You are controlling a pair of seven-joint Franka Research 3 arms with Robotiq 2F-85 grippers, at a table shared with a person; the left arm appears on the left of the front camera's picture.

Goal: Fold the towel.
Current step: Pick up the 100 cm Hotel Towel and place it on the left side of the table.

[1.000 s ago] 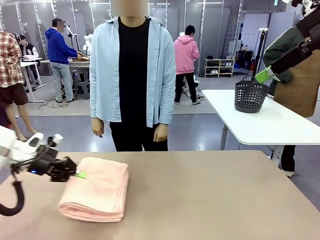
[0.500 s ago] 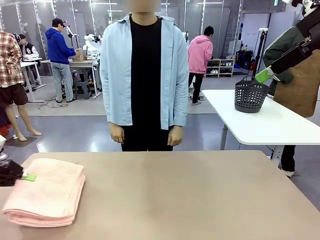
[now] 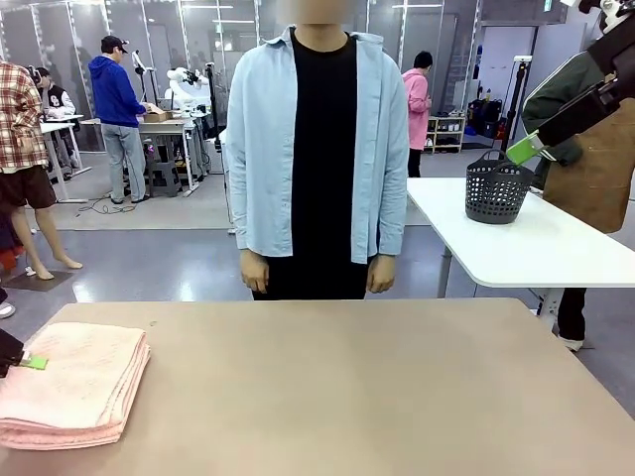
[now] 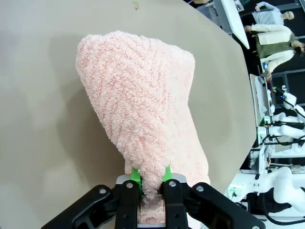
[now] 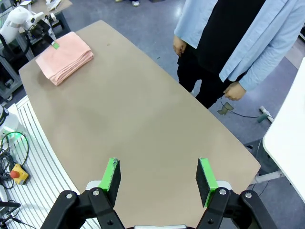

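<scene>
The folded salmon-pink towel (image 3: 71, 385) lies in a stack at the table's near left corner. In the left wrist view the towel (image 4: 143, 105) runs away from the fingers, and a bunched edge of it sits pinched between the two green pads of my left gripper (image 4: 151, 177). In the front view my left gripper (image 3: 22, 359) pokes in from the left edge, its green pad resting on the towel's left side. My right gripper (image 5: 159, 175) hangs high above the table, open with nothing between its fingers, and from there the towel (image 5: 65, 58) is far off.
A person (image 3: 322, 149) stands at the far edge of the brown table (image 3: 347, 387), hands down at their sides. A white table (image 3: 516, 238) with a dark basket (image 3: 497, 188) stands behind on the right. The right arm (image 3: 585, 94) stays up at the top right.
The left gripper has pulled the folded towel leftward across the table to the left corner. The person has stepped toward the right. The right arm has not moved.
</scene>
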